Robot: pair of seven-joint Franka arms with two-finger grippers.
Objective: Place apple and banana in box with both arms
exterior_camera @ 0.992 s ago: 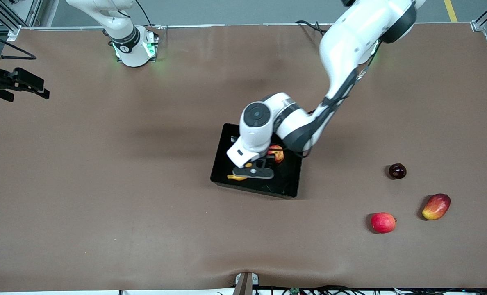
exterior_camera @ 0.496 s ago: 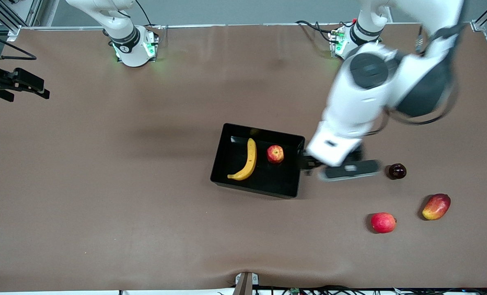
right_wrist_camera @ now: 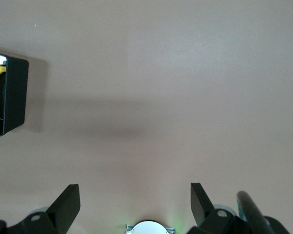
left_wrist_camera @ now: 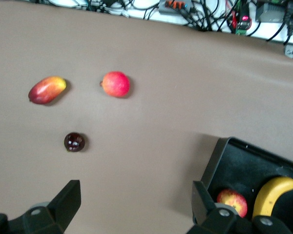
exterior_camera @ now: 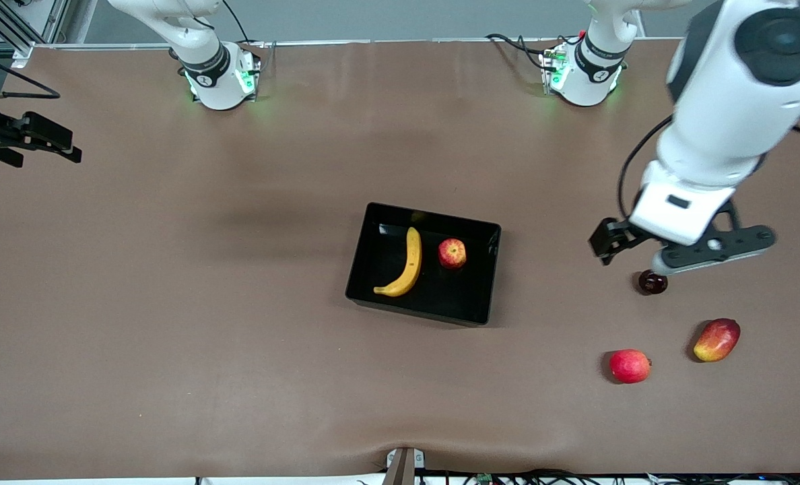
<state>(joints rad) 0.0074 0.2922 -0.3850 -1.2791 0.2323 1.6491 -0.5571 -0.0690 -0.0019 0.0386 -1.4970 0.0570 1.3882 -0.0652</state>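
Note:
The black box (exterior_camera: 457, 293) lies mid-table. The yellow banana (exterior_camera: 405, 264) and the small red apple (exterior_camera: 452, 253) lie in it side by side, apart. My left gripper (exterior_camera: 669, 246) is open and empty, up in the air over the bare table next to a dark round fruit, away from the box. Its wrist view shows the open gripper (left_wrist_camera: 134, 204), the box wall (left_wrist_camera: 219, 161), the apple (left_wrist_camera: 232, 201) and the banana (left_wrist_camera: 276, 195). My right gripper (exterior_camera: 29, 138) waits open and empty at the right arm's end of the table; its wrist view (right_wrist_camera: 135, 202) shows the box's end (right_wrist_camera: 14, 97).
A dark round fruit (exterior_camera: 652, 281), a pinkish-red round fruit (exterior_camera: 629, 366) and a red-yellow mango (exterior_camera: 716, 339) lie on the table toward the left arm's end, nearer to the front camera than the box. They also show in the left wrist view.
My left arm has risen out of the box, leaving the banana there beside the apple, and swung toward the left arm's end of the table. The right arm has not moved.

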